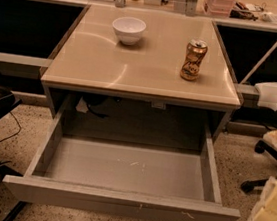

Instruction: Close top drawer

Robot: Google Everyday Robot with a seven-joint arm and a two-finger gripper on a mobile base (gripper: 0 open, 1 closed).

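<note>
Here's the top drawer, pulled well out from under the tabletop, its flat grey front facing us low in the view with a couple of small pale scuffs on it. We're looking straight down into it: grey floor, grey side walls, a few pale marks on the bottom. Over at the far right edge, low down, sits the gripper, a pale yellowish shape just off the drawer's right front corner, apart from it and over the speckled floor. Whether it's open or closed, I can't tell from here, and nothing shows in its hold. Up on the tabletop, a white bowl sits toward the back left and a gold can stands upright to the right, well apart from each other. A chair base shows at the right.
</note>
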